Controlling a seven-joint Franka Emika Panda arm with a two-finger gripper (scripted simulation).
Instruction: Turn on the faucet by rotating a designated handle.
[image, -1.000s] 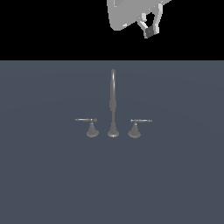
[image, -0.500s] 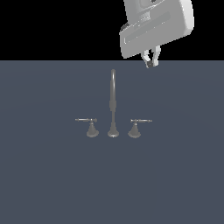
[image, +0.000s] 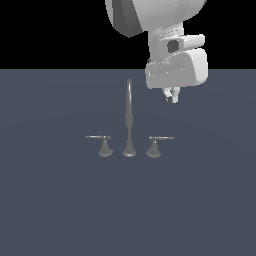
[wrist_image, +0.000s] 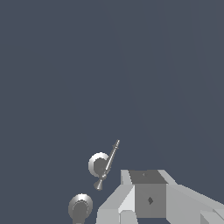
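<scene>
The faucet is a dull-grey set on the dark floor, with a tall gooseneck spout between two low lever handles. The designated handle is the cone base on the exterior view's right, its thin bar pointing right. The twin handle points left. My gripper hangs above and behind the designated handle, slightly to its right, clear of it. Its fingers are close together with nothing between them. In the wrist view the designated handle shows from above, next to another round faucet part.
The flat dark blue-grey floor spreads all around the faucet. The bulky white arm reaches down from the top of the exterior view, just to the right of the spout's top.
The arm has come down from the top edge and toward the faucet, so more of its body is in view. The gripper now hangs lower, near spout-top height. The faucet has not moved.
</scene>
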